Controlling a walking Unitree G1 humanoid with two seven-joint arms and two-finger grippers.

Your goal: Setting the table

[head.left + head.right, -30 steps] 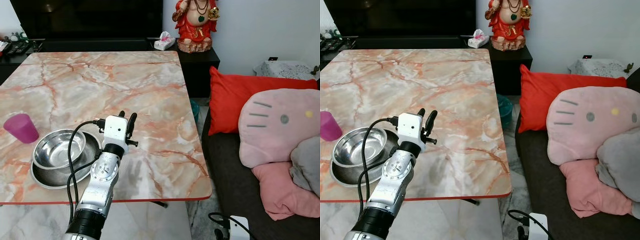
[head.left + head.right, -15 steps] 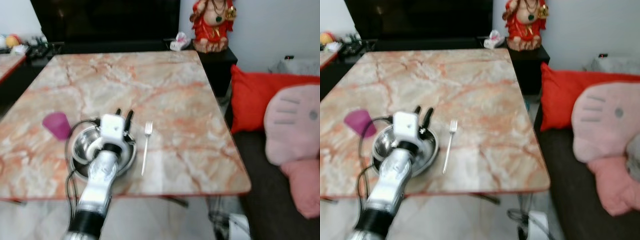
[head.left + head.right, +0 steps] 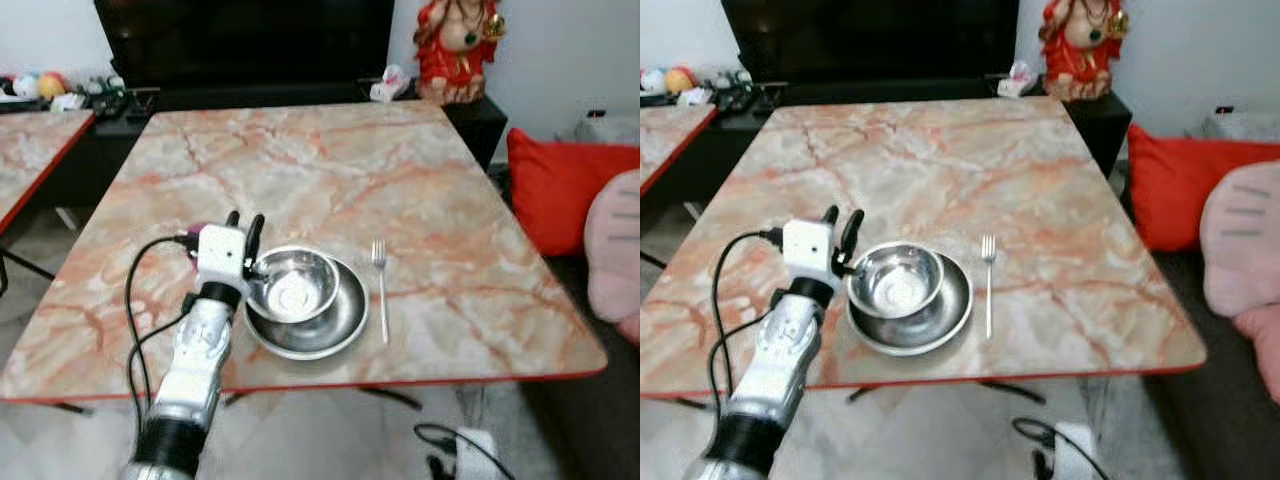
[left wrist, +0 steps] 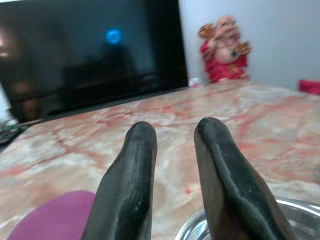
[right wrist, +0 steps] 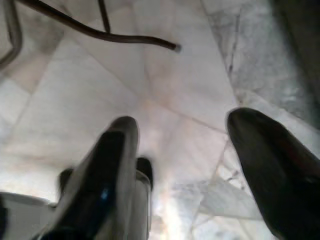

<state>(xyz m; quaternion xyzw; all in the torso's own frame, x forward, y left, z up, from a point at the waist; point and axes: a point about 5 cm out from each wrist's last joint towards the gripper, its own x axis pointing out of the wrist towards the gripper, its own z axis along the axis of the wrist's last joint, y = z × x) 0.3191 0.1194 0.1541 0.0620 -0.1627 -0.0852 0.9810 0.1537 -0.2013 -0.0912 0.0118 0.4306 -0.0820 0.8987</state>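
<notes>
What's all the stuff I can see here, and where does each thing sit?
Table: two, orange-veined marble tops, one in the centre of the room, one further left.
Bowl: one, steel, inside the dish near the table's front edge.
Dish: one, steel, under the bowl.
Fork: one, silver, on the table just right of the dish.
Cup: one, purple, left of the bowl, mostly behind the left claw.
Statue: one, red and gold, on the dark cabinet behind the table.
Television: one, black, behind the table.
Cushion: one, red, right of the table.
Left claw: over the table beside the bowl, fingers slightly apart.
Right claw: open, hanging over the floor.
</notes>
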